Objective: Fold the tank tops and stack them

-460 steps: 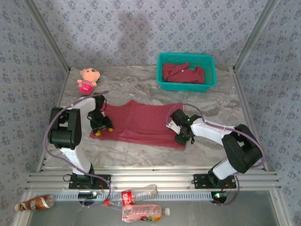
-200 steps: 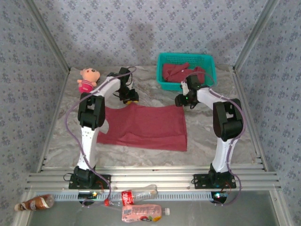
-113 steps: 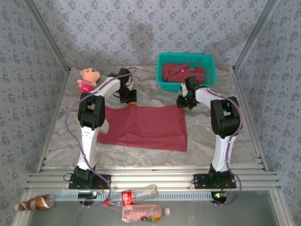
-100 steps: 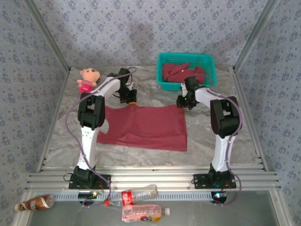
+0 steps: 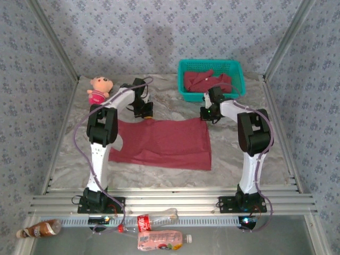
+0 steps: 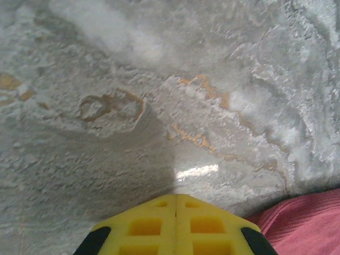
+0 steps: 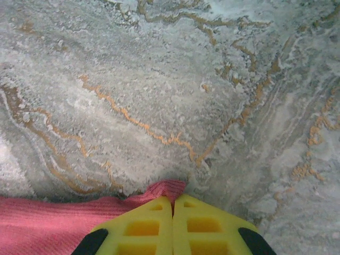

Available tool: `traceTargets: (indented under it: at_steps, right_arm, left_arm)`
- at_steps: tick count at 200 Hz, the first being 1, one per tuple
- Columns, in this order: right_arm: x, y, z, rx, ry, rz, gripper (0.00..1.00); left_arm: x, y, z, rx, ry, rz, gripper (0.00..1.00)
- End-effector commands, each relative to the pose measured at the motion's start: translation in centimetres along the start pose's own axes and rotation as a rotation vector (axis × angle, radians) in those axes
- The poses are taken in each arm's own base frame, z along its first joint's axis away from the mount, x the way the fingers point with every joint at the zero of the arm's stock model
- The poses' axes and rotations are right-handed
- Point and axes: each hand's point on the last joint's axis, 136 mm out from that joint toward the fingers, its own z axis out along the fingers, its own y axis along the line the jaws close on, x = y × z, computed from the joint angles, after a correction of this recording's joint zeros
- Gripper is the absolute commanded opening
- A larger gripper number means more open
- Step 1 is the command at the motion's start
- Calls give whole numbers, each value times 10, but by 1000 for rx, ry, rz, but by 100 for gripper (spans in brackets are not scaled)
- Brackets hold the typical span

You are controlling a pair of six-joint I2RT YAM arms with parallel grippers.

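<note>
While both arms reach to the far edge of the spread tank top (image 5: 164,143), I note the following.

Item 1, spread tank top: it lies flat on the marble table (image 5: 133,175), roughly central, near edge toward the arm bases. Its far-right corner sits under the right arm's wrist, and its far-left corner by the left arm's elbow.

Item 2, right gripper (image 7: 172,199): the yellow fingers (image 7: 141,228) are pressed together, and a small tip of maroon cloth pokes out just above them. I read this as a pinch on the spread tank top (image 7: 53,223). In the overhead view the right gripper (image 5: 206,116) sits at the far-right corner of the cloth.

Item 3, left gripper (image 6: 176,197): the fingers (image 6: 143,227) are closed flush, tip to tip, over bare marble. The spread tank top (image 6: 303,223) lies just beside them at lower right. I cannot tell whether any cloth is caught. Overhead, the left gripper (image 5: 144,112) is partway along the far edge.

Item 4, heaped tank tops (image 5: 204,82): these are bunched inside the teal basket (image 5: 212,98), at the far right of the table, just beyond the right gripper.

Item 5, a pink doll (image 5: 98,90) sits at the far left, apart from the cloth.
</note>
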Motion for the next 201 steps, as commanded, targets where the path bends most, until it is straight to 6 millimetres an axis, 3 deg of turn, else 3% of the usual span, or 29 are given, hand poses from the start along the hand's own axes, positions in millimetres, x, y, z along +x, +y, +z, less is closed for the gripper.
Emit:
traceTargets:
  at_steps: [1, 19, 22, 48, 85, 122, 179, 201]
  right_arm:
    - [-18, 13, -30, -46, -122, -64, 5]
    - [-20, 15, -46, -64, -182, -81, 4]
    - [-10, 13, -42, -67, -167, -78, 4]
    - [3, 18, -60, -93, -197, -105, 4]
    - [37, 22, -75, -113, -158, -124, 4]
    - [81, 15, -75, -83, -22, -156, 5]
    - [120, 18, -68, -76, 100, -79, 7]
    - [130, 19, -65, -68, 140, -68, 9]
  left_arm:
    - [-8, -15, -47, 22, -101, 43, 0]
    - [-2, -16, -57, 31, -117, 47, 0]
    - [1, -15, -58, 31, -116, 45, 0]
    - [21, -10, -60, 19, -109, 47, 0]
    - [51, -7, -63, 7, -98, 48, 0]
    - [87, -1, -54, -3, -49, 31, 0]
    - [120, 13, -35, -63, 11, 12, 0]
    - [129, 12, -27, -57, 42, 2, 6]
